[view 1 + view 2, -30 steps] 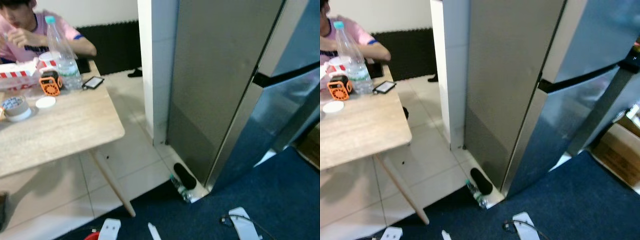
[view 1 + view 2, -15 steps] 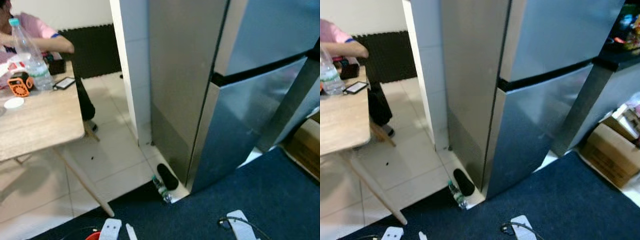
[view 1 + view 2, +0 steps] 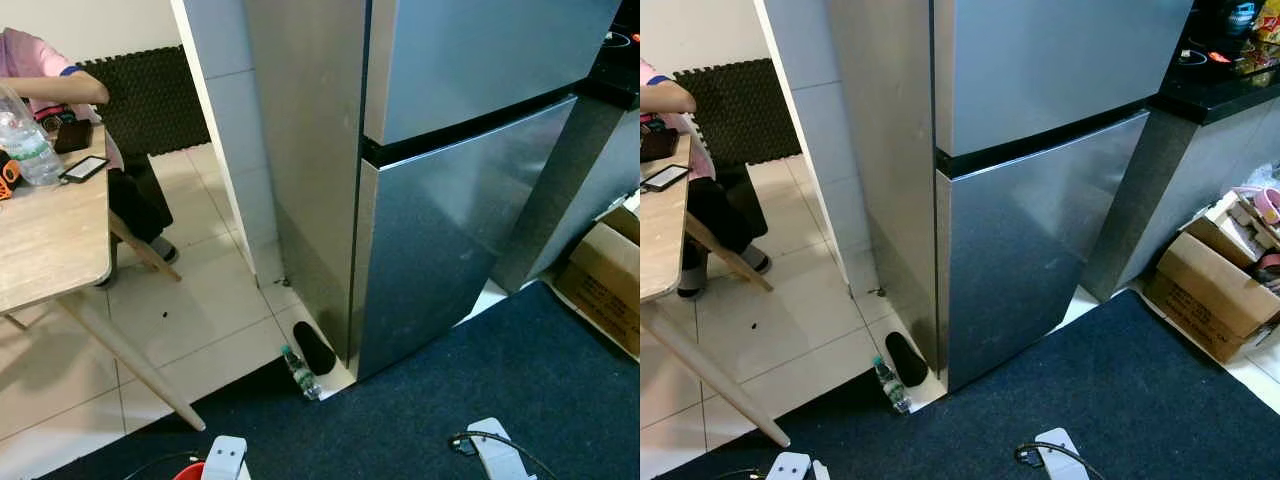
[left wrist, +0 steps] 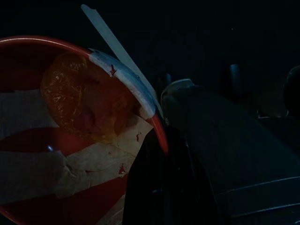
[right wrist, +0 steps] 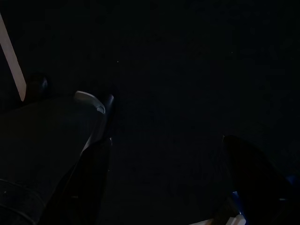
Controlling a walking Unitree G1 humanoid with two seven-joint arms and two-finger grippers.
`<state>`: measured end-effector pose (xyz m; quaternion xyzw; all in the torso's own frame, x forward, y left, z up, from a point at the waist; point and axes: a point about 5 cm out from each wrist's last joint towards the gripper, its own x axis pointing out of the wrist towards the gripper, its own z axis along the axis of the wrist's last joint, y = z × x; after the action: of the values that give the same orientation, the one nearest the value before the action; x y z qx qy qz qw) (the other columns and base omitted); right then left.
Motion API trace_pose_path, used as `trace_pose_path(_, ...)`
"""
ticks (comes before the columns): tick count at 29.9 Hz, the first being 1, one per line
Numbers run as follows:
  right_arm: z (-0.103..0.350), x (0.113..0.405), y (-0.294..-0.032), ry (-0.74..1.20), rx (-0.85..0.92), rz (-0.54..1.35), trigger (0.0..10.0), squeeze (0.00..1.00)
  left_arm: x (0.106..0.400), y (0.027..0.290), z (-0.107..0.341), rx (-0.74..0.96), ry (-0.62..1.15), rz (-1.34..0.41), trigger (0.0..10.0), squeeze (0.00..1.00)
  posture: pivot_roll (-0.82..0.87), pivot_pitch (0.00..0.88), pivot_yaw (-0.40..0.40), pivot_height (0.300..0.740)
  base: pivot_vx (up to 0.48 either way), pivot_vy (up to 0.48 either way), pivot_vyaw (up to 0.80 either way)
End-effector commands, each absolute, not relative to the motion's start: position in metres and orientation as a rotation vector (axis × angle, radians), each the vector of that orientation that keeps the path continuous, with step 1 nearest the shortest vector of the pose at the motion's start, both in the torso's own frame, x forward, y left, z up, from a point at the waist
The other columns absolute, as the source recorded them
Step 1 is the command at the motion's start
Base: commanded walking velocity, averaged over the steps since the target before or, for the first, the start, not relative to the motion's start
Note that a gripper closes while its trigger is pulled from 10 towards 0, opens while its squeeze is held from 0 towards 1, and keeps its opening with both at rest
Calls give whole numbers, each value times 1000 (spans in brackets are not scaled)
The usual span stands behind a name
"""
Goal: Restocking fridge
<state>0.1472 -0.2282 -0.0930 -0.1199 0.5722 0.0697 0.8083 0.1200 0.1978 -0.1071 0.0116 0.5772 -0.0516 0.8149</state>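
Note:
A tall steel fridge [image 3: 450, 230] stands ahead with its upper and lower doors both shut. In the left wrist view my left gripper [image 4: 157, 140] is shut on the rim of a red bowl [image 4: 28, 136]. The bowl holds an orange fruit in clear wrap [image 4: 70, 103] and white paper. A bit of that red bowl [image 3: 190, 471] shows at the bottom edge of the left eye view, beside my left wrist [image 3: 225, 458]. The right wrist view is very dark. My right gripper [image 5: 168, 154] stands open there with nothing between its fingers.
A plastic bottle [image 3: 300, 372] and a black shoe [image 3: 315, 347] lie on the floor at the fridge's left corner. A wooden table [image 3: 50, 240] with a seated person [image 3: 40, 75] is at the left. A cardboard box [image 3: 1210, 290] sits right, under a dark counter [image 3: 1220, 95]. Blue carpet [image 3: 450, 390] lies before the fridge.
The camera has swung to the right: the fridge now fills the middle and the table has slid to the left edge. The box and counter have come into view.

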Motion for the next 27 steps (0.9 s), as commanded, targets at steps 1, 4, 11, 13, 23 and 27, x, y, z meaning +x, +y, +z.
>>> trace_pose_path(1, -96, 143, -223, 1223, -244, 153, 10000, 0, 96, 201, -113, 34, 1324, -114, 10000, 0, -39, 0, 17, 740, 0, 0, 0)
trace_pose_path(4, -97, 142, -219, 1224, -239, 158, 10000, 0, 96, 202, -113, 36, 1324, -111, 10000, 0, -37, 0, 21, 740, 0, 0, 0)
trace_pose_path(11, -97, 143, -216, 1219, -236, 159, 10000, 0, 97, 201, -113, 46, 1322, -124, 10000, 0, -27, 0, 20, 740, 0, 0, 0)
trace_pose_path(13, -97, 143, -216, 1219, -237, 162, 10000, 0, 97, 201, -113, 48, 1322, -129, 10000, 0, -27, 0, 20, 740, 0, 0, 0)
trace_pose_path(23, -97, 143, -216, 1227, -242, 167, 10000, 0, 96, 200, -113, 42, 1325, -137, 10000, 0, -28, 0, 18, 740, 0, 0, 0)
trace_pose_path(27, -98, 144, -211, 1224, -242, 173, 10000, 0, 96, 199, -113, 43, 1326, -141, 10000, 0, -26, 0, 15, 740, 0, 0, 0)
